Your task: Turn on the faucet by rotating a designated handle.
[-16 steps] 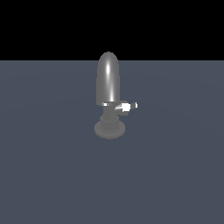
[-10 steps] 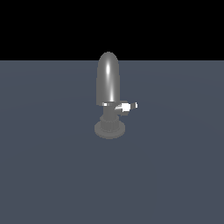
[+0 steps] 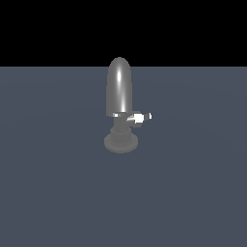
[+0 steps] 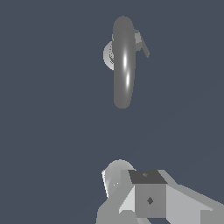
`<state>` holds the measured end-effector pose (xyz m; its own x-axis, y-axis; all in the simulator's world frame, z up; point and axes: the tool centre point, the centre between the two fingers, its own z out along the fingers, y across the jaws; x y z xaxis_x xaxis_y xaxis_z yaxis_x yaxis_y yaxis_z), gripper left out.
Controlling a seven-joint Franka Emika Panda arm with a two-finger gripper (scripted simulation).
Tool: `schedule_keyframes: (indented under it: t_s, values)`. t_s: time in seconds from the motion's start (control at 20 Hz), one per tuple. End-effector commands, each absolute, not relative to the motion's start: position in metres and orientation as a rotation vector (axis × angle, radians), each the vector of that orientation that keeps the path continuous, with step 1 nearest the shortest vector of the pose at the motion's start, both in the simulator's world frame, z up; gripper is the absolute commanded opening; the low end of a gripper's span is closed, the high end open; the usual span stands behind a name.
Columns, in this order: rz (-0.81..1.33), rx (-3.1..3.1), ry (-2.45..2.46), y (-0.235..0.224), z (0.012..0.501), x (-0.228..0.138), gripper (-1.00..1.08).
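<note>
Jaw opening cannot be told, the grey blocky gripper (image 4: 146,197) holding nothing well short of the shiny grey bullet-shaped faucet (image 3: 119,96) mid-surface; risk: approach strikes that tall body rather than its small silvery-white handle (image 3: 139,117), missing rotation.

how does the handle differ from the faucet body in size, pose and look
The faucet body is tall, bullet-shaped and upright; the handle is a short bar sticking out sideways toward the exterior view's right. The faucet is much larger than the handle. The faucet looks grey; the handle's tip shows brighter white. Both look like shiny metal.
</note>
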<state>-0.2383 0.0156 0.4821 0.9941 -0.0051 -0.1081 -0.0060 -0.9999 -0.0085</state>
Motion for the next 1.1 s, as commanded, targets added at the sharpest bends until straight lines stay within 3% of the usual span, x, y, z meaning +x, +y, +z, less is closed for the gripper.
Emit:
schedule_keyframes:
  t_s: [0.0, 1.05]
  values:
    - [0.214, -3.114, 0.049, 0.018, 0.482, -0.23, -1.0]
    - [0.713, -2.852, 0.509, 0.023, 0.458, -0.127, -1.0]
